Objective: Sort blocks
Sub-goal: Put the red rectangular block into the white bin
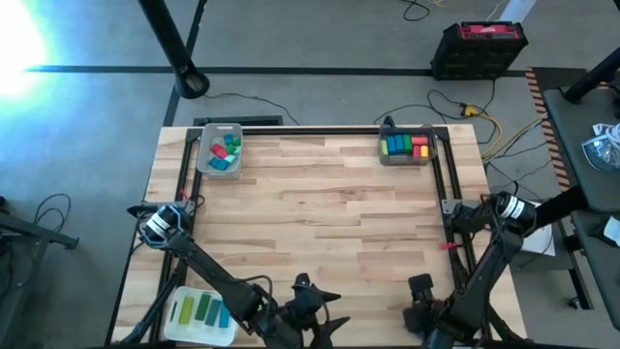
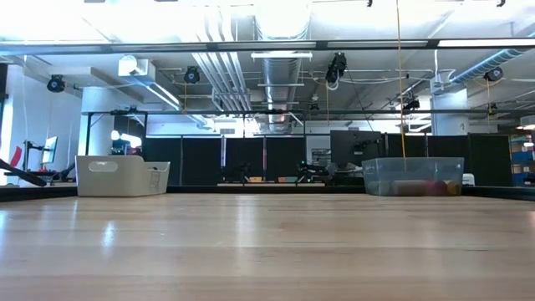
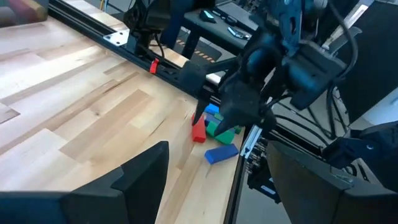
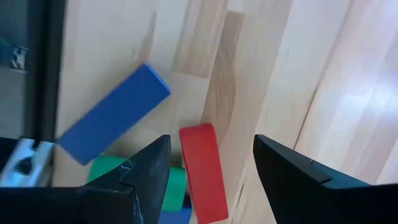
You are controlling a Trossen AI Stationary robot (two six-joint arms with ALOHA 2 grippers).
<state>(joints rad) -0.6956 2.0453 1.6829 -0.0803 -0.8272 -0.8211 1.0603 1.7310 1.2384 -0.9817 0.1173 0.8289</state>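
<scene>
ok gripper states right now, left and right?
Left gripper: open, empty, at the table's near edge.
Right gripper: open, holding nothing, fingers straddling the red block beside the blue block.

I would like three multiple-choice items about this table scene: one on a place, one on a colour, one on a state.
1. Where does the grey tray stand on the table in the high view?
A. far left corner
B. far right corner
C. middle

2. What colour is the block between the right hand's fingers?
A. yellow
B. purple
C. red

3. How is the right hand?
A. shut on a block
B. open
C. out of view

Answers:
1 A: the grey tray sits at the far left, the clear tray at the far right.
2 C: the right wrist view shows a red block, with a blue bar beside it.
3 B: its fingers stand apart around the red block.
</scene>
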